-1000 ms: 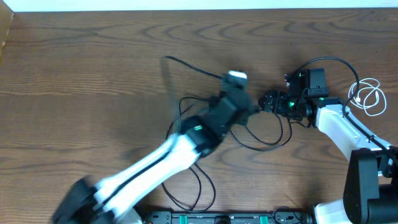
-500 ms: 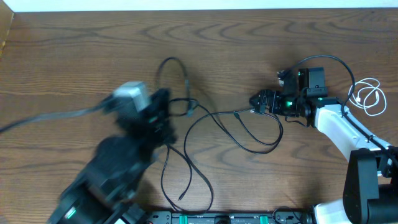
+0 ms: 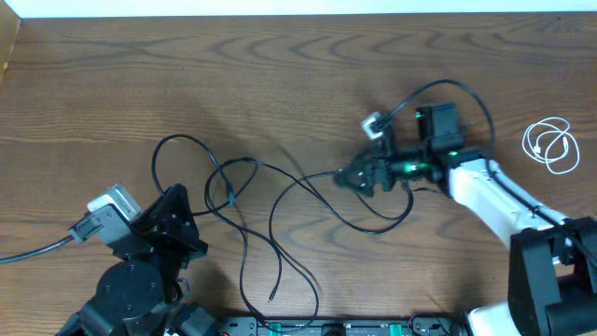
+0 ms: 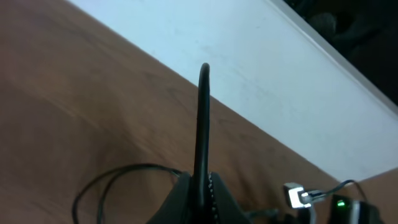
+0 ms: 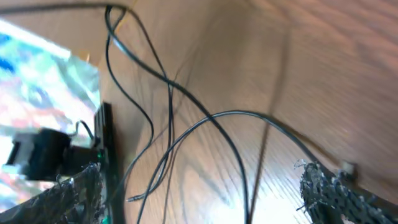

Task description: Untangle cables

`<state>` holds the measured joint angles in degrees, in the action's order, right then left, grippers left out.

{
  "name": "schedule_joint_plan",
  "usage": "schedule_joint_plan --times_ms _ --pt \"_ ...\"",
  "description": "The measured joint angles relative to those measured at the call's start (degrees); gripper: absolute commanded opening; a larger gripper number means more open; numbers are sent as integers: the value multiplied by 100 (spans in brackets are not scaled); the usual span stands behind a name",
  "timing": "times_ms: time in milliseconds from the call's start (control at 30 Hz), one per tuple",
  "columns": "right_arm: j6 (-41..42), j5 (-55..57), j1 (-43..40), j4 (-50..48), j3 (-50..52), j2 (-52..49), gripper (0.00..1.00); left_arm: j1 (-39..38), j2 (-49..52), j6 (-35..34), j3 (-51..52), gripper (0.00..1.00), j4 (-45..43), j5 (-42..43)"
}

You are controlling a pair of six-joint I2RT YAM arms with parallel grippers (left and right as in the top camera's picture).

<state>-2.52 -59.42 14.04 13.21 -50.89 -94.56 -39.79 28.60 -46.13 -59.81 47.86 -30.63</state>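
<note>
Thin black cable (image 4: 203, 124) sprawls in loose loops over grained wooden table (image 3: 112, 84). At near left, left gripper (image 4: 200, 186) pinches it; right gripper (image 5: 200, 186) reaches leftward, jaws spread.

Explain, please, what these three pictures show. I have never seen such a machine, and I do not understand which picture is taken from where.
These are two robot arms at a wooden table. Each arm ends in two fingers and carries a small camera on its wrist. One picture is taken from above the table; the other two come from the wrist cameras, so each one looks past its own fingers. The left fingers are shut on a thin black cable, which stands up between them. The rest of the black cable lies in loose loops across the table. The right fingers are wide open over those loops and hold nothing. A small white cable, coiled, lies apart from them on the right arm's side.
</note>
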Motion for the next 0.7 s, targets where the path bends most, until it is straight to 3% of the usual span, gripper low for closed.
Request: schedule_joint_plan --times_ms 433,700 --pt "-133 2057 1757 -494 0 0 99 0 0 -490 0 8 328 411" --pt "-70 3178 2632 -835 0 0 99 0 0 -1001 0 8 234 1137"
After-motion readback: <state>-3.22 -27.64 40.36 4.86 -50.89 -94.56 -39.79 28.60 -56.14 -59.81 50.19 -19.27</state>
